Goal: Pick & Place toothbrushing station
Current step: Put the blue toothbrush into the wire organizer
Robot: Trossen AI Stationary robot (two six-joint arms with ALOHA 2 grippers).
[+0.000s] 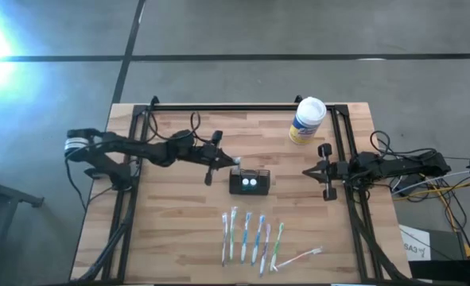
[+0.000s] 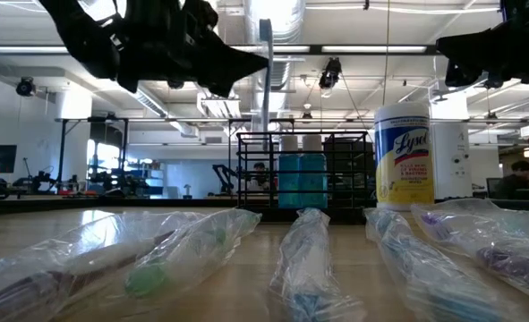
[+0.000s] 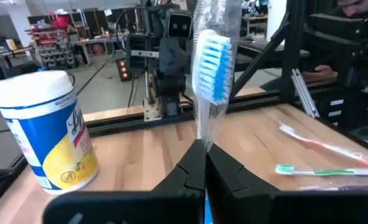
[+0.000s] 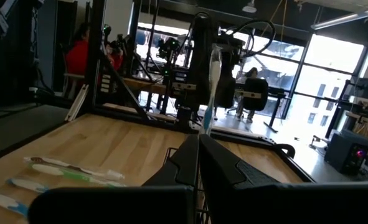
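Note:
The toothbrushing station (image 1: 250, 182), a small black box-shaped holder with two pale things in its top, stands at the table's middle. In the low view it shows as a black cage (image 2: 304, 179). My left gripper (image 1: 228, 163) is just beyond its far left corner, shut on a plastic-wrapped toothbrush with blue bristles (image 3: 213, 62). The brush stands upright (image 2: 265, 85). My right gripper (image 1: 306, 171) is to the right of the station, shut and empty; its fingers (image 4: 198, 152) point toward the station. My left gripper pinches the wrapped toothbrush's handle (image 3: 202, 134) between its two fingers, below the bristle head. The fingers come about level from the table's left and lie across the brush. The brush is upright, head up, lifted clear, and its lower part (image 2: 266, 121) hangs below the fingers.
Several wrapped toothbrushes (image 1: 250, 234) lie in a row near the front edge, one more (image 1: 298, 256) askew to their right. A white canister with a yellow label (image 1: 307, 121) stands at the far right. Black frame rails (image 1: 242, 107) run along the table's far and side edges.

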